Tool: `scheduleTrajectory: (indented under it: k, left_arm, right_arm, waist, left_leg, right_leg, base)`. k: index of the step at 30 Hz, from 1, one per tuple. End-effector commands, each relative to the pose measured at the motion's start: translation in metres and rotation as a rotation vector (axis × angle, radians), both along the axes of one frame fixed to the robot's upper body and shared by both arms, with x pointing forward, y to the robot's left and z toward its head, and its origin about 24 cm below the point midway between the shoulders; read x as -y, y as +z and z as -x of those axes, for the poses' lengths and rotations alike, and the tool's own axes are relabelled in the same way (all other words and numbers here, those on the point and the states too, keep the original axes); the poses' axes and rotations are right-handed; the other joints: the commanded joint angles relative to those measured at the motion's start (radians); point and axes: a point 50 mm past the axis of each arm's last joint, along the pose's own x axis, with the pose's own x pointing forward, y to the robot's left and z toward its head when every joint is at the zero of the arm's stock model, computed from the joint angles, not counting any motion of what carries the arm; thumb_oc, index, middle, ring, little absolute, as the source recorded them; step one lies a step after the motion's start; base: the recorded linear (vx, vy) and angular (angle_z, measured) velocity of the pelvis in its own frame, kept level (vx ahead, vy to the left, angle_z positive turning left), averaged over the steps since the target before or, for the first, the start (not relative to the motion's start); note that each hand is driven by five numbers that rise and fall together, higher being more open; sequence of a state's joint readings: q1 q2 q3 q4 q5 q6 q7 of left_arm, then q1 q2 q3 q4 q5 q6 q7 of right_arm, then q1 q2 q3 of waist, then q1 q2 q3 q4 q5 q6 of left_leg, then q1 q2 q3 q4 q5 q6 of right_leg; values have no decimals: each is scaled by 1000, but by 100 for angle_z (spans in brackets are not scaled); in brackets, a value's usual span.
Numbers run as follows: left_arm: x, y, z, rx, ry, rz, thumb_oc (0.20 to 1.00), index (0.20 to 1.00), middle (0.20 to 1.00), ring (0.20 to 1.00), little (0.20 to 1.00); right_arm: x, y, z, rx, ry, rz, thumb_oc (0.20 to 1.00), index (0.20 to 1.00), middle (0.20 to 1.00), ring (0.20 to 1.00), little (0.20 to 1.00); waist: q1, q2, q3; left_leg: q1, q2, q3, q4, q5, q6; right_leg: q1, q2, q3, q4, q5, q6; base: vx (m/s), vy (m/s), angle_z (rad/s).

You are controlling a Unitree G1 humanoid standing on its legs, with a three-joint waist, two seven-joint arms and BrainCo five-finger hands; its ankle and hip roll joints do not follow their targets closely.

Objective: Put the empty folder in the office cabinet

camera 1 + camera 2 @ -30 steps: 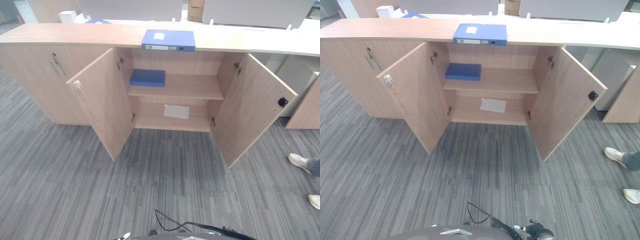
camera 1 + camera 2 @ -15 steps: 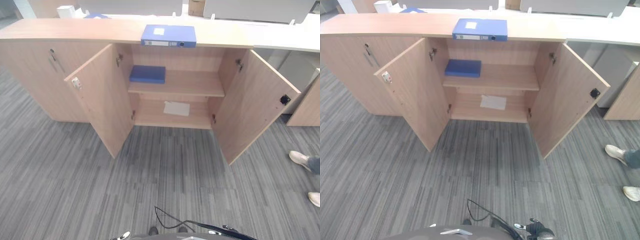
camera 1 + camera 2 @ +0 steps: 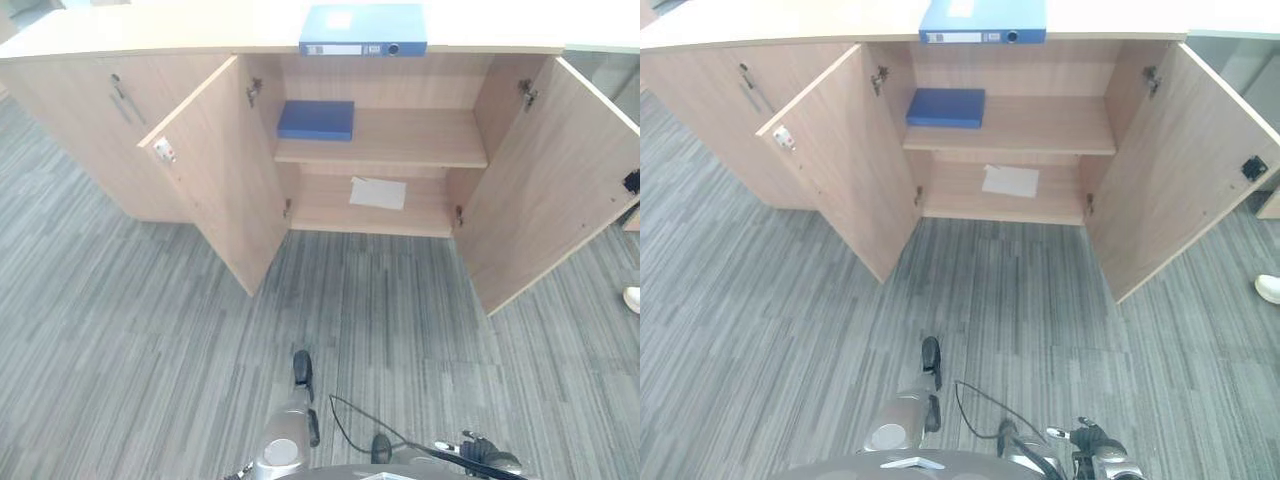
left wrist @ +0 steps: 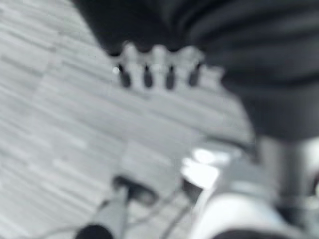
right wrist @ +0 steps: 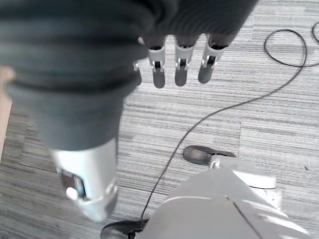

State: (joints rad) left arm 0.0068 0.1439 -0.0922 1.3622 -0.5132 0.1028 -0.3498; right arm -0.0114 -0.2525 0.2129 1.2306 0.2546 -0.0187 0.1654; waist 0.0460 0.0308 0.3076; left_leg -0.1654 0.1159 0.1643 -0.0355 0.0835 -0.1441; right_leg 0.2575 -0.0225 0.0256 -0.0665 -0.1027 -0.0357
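Two hands hang low over the carpet, each seen from its own wrist: left hand point(image 4: 157, 67) and right hand point(image 5: 180, 57), fingers straight and relaxed, holding nothing. The blue folder point(image 3: 362, 29) lies flat on the cabinet top point(image 3: 150, 35), well ahead of both hands, long axis across the view, spine outward, roughly central so neither arm is clearly nearer. Below, doors stand open; another blue folder point(image 3: 316, 119) occupies the upper shelf point(image 3: 410, 140).

Blue folder point(image 3: 362, 28) flat on cabinet point(image 3: 420, 190) top, spine w/ label facing front — cabinet doors open.
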Motion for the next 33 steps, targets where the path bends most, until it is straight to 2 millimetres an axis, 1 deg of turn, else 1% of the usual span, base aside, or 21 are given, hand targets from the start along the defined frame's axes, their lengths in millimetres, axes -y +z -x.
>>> scheduleTrajectory:
  k: [1,3,5,7,8,9,10,12,13,15,17,18,20,21,22,24,26,29,30,31,33]
  left_arm:
    - [-13,2,4,22,-28,-32,1000,1000,1000,1000,1000]
    - [-17,2,7,16,-33,-37,1000,1000,1000,1000,1000]
    - [-23,3,10,10,-40,-47,1000,1000,1000,1000,1000]
    - [-28,4,9,11,-53,-59,1000,1000,1000,1000,1000]
    - [-31,4,7,21,-66,-74,1000,1000,1000,1000,1000]
    - [-32,5,5,30,-73,-82,1000,1000,1000,1000,1000]
    - [-33,6,-1,49,-79,-97,1000,1000,1000,1000,1000]
    - [-33,7,-10,78,-77,-108,1000,1000,1000,1000,1000]
    - [-33,9,-20,110,-81,-113,1000,1000,1000,1000,1000]
    - [-32,11,-29,136,-83,-112,1000,1000,1000,1000,1000]
    - [-35,15,-46,168,-85,-140,1000,1000,1000,1000,1000]
    - [-35,17,-53,183,-81,-147,1000,1000,1000,1000,1000]
    - [-35,20,-65,213,-56,-164,1000,1000,1000,1000,1000]
    - [-35,20,-65,215,-54,-165,1000,1000,1000,1000,1000]
    - [-34,20,-67,224,-54,-167,1000,1000,1000,1000,1000]
    - [-30,19,-65,230,-64,-173,1000,1000,1000,1000,1000]
    - [-26,17,-59,234,-77,-168,1000,1000,1000,1000,1000]
    - [-22,15,-53,252,-89,-166,1000,1000,1000,1000,1000]
    - [-20,15,-52,258,-109,-164,1000,1000,1000,1000,1000]
    - [-20,15,-52,260,-116,-165,1000,1000,1000,1000,1000]
    - [-12,11,-42,266,-159,-171,1000,1000,1000,1000,1000]
  right_arm:
    - [6,2,2,32,52,32,1000,1000,1000,1000,1000]
    - [6,2,2,52,61,39,1000,1000,1000,1000,1000]
    - [3,4,-4,85,95,41,1000,1000,1000,1000,1000]
    - [-1,6,-11,120,122,42,1000,1000,1000,1000,1000]
    - [-5,8,-18,153,134,45,1000,1000,1000,1000,1000]
    - [-6,9,-22,171,139,50,1000,1000,1000,1000,1000]
    - [-11,11,-31,202,158,59,1000,1000,1000,1000,1000]
    - [-16,14,-39,226,198,76,1000,1000,1000,1000,1000]
    - [-18,16,-46,247,194,93,1000,1000,1000,1000,1000]
    - [-16,20,-56,285,172,117,1000,1000,1000,1000,1000]
    - [-16,27,-69,327,176,111,1000,1000,1000,1000,1000]
    - [-16,29,-74,342,175,103,1000,1000,1000,1000,1000]
    - [-17,33,-81,382,174,87,1000,1000,1000,1000,1000]
    - [-17,34,-81,385,173,88,1000,1000,1000,1000,1000]
    - [-17,34,-81,399,154,92,1000,1000,1000,1000,1000]
    - [-14,33,-76,396,87,79,1000,1000,1000,1000,1000]
    - [-11,29,-66,374,16,80,1000,1000,1000,1000,1000]
    - [-8,24,-53,336,-2,79,1000,1000,1000,1000,1000]
    - [-5,20,-42,305,-13,78,1000,1000,1000,1000,1000]
    - [-4,19,-39,297,-16,77,1000,1000,1000,1000,1000]
    - [-3,14,-29,262,-59,84,1000,1000,1000,1000,1000]
  waist:
    - [-11,-33,-57]
    - [-7,-37,-71]
    - [-4,-47,-100]
    - [-6,-49,-116]
    - [-9,-50,-123]
    - [-11,-50,-124]
    - [-19,-48,-122]
    - [-26,-41,-118]
    - [-25,-20,-107]
    - [-31,-25,-94]
    - [-40,-25,-70]
    - [-41,-22,-56]
    - [-49,-39,-36]
    - [-51,-42,-35]
    - [-59,-53,-33]
    - [-79,-74,-44]
    - [-101,-84,-53]
    - [-122,-89,-65]
    - [-138,-87,-80]
    - [-143,-85,-82]
    - [-144,-91,-97]
  left_leg:
    - [-61,-50,33,17,54,91]
    - [-50,-63,24,42,31,104]
    - [-29,-94,14,55,-6,139]
    - [-12,-110,15,48,-22,163]
    - [9,-124,19,35,-31,185]
    - [19,-130,21,28,-34,194]
    - [58,-148,20,8,-43,217]
    - [105,-161,19,-14,-64,228]
    - [130,-143,34,-22,-62,233]
    - [173,-146,33,-35,-80,228]
    - [210,-112,57,-38,-91,209]
    - [207,-92,70,-32,-82,202]
    - [217,-84,68,-29,-93,190]
    - [219,-84,68,-28,-96,189]
    - [228,-90,66,-25,-110,187]
    - [252,-101,58,-18,-145,186]
    - [293,-108,48,-15,-184,188]
    - [330,-111,29,-8,-223,194]
    - [346,-111,2,-11,-238,197]
    - [351,-110,-6,-13,-241,197]
    - [366,-105,-51,12,-267,188]
  right_leg:
    - [66,36,-20,71,-73,28]
    - [88,19,-15,76,-92,35]
    - [104,-13,-19,101,-93,53]
    - [101,-30,-33,154,-91,61]
    - [70,-59,-68,247,-42,83]
    - [55,-71,-82,281,-18,93]
    - [-25,-105,-118,452,65,134]
    - [-122,-145,-150,595,125,163]
    - [-202,-152,-187,625,143,153]
    - [-237,-164,-211,596,114,162]
    - [-299,-158,-263,455,86,164]
    - [-306,-149,-283,396,101,153]
    - [-330,-154,-277,252,149,171]
    - [-332,-155,-274,235,157,174]
    - [-346,-161,-261,174,199,189]
    - [-383,-174,-223,84,278,213]
    - [-407,-171,-198,29,312,226]
    - [-412,-155,-173,11,306,224]
    - [-397,-138,-122,8,288,212]
    - [-389,-133,-113,5,284,209]
    - [-368,-117,-80,31,257,182]
  base:
    - [543,218,-90]
    - [417,190,-67]
    - [386,235,-55]
    - [302,235,-15]
    - [253,228,5]
    - [252,282,9]
    - [191,240,11]
    - [177,227,3]
    - [134,134,8]
    - [152,-16,14]
    - [88,-169,-9]
    - [9,-198,-18]
    - [67,-206,-13]
    - [136,-165,-18]
    - [227,-159,-19]
    - [338,-174,-14]
    - [453,-170,-13]
    - [376,-175,22]
    - [449,-261,45]
    - [385,-306,62]
    - [258,-250,80]
